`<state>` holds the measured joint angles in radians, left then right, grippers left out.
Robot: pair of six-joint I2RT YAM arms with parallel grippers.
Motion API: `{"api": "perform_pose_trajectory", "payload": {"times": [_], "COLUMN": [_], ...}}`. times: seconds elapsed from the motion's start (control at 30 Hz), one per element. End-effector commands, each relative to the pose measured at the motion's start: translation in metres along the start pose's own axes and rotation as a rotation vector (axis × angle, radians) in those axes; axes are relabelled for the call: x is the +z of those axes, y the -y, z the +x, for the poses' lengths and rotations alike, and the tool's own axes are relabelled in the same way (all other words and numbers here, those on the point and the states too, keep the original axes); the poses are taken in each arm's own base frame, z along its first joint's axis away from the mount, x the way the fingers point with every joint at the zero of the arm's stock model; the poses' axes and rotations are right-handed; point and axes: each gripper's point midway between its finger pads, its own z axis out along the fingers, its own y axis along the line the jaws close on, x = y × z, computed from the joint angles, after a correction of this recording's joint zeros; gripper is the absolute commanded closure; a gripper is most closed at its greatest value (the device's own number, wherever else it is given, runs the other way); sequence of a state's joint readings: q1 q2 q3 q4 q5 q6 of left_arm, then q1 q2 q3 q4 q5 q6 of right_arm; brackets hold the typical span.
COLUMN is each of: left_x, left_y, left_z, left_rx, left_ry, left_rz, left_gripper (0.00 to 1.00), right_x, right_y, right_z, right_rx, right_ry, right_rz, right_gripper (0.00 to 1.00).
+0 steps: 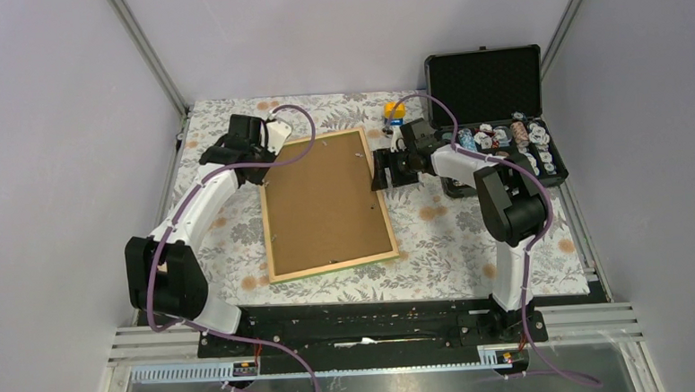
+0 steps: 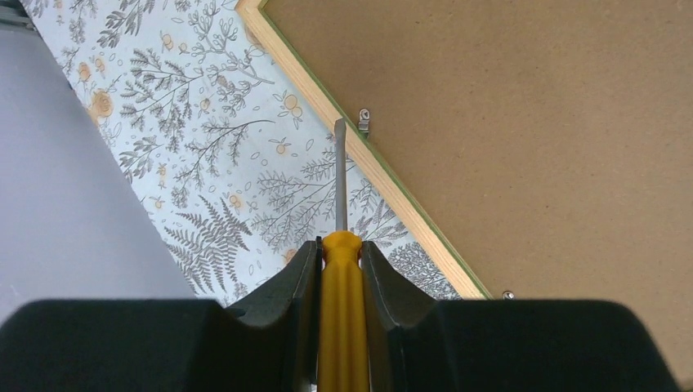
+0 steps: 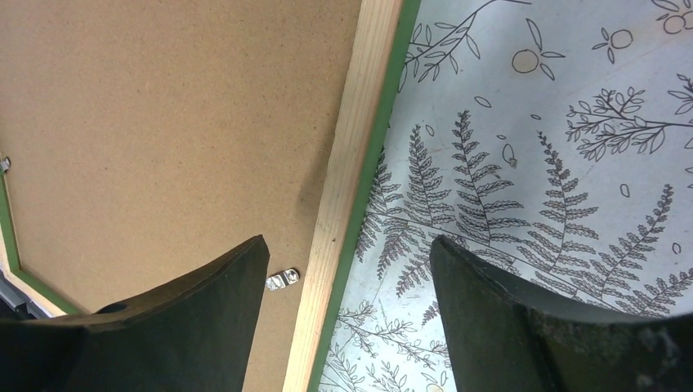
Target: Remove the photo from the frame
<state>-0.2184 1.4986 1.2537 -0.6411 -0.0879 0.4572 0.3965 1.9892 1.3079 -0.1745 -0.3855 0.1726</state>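
The frame lies face down on the patterned cloth, brown board back up, light wood rim around it. The photo is hidden under the board. My left gripper is at the frame's far left corner, shut on a yellow-handled screwdriver. Its blade tip points close to a small metal clip by the rim. My right gripper is open and straddles the frame's right rim, one finger over the board, near a metal clip.
An open black case with several round chips stands at the back right. A small yellow and blue object lies behind the right gripper. Grey walls close in both sides.
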Motion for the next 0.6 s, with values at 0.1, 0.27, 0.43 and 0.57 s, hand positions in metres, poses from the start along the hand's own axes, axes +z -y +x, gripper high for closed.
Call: {"api": "perform_pose_trajectory", "payload": {"times": [0.1,0.27,0.43,0.57], "left_x": [-0.012,-0.003,0.009,0.018], "left_y": [-0.015,-0.017,-0.009,-0.006], "left_z": [-0.002,0.001,0.003,0.001], "left_rx": [0.069,0.105,0.126,0.138], "left_ry": [0.016,-0.024,-0.051,-0.069], "left_rz": [-0.064,-0.062,-0.036,-0.034], "left_gripper": [1.0,1.0,1.0,1.0], "right_x": [0.006,0.011,0.012,0.014], "right_y": [-0.001,0.001,0.004,0.004], "right_z": [0.006,0.011,0.016,0.018], "right_rx": [0.019,0.033,0.042,0.046], "right_ry": [-0.012,-0.025,-0.037,-0.042], "right_rz": [-0.029,-0.031,-0.023,-0.022], "right_gripper": [0.24,0.26,0.29,0.3]}}
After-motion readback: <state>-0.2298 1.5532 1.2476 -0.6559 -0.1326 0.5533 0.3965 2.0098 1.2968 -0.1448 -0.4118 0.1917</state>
